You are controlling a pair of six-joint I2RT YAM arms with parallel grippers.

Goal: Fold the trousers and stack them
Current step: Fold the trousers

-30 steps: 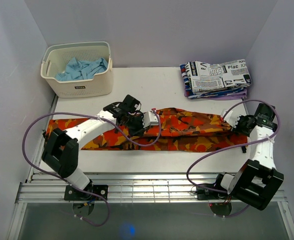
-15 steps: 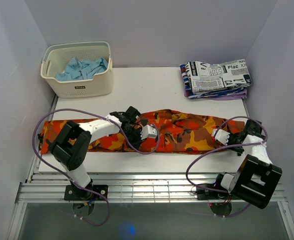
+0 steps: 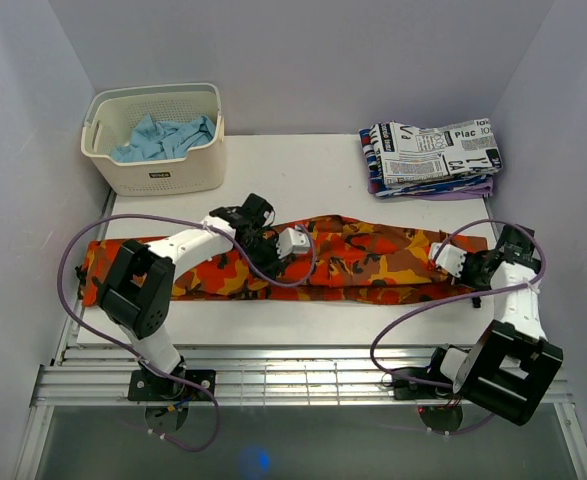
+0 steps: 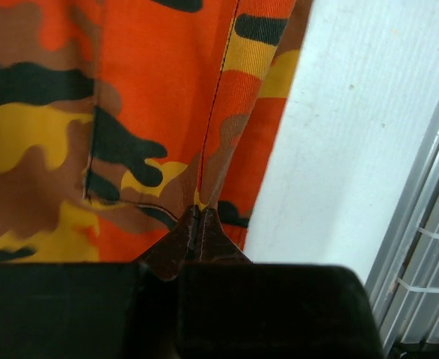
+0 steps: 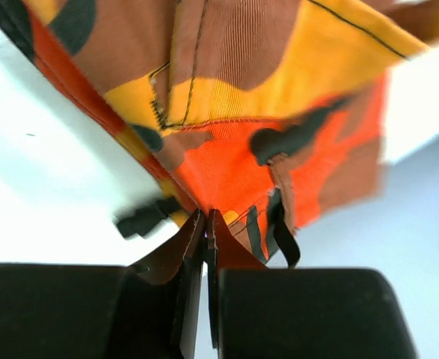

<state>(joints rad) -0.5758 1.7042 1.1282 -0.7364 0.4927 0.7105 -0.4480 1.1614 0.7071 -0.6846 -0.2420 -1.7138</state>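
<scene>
The trousers (image 3: 373, 262), in orange, red, yellow and brown camouflage, lie stretched in a long band across the table's near half. My left gripper (image 3: 295, 242) sits over their middle, shut on a pinched fold of the trousers (image 4: 129, 112), with its tips (image 4: 198, 215) together at a seam. My right gripper (image 3: 443, 258) is at the band's right end, shut on the edge of the trousers (image 5: 279, 82). There the cloth rises from the table and a black loop hangs beside the tips (image 5: 206, 218).
A cream basket (image 3: 163, 172) at the back left holds light blue cloth (image 3: 163, 135). A folded stack topped by a newspaper-print garment (image 3: 433, 152) sits at the back right. Bare white table (image 3: 303, 170) lies between them. A metal rack (image 3: 303, 380) runs along the near edge.
Both grippers swung toward the near edge with the cloth, then came partly back. The trousers' left part has straightened, so they now lie as one even band.
</scene>
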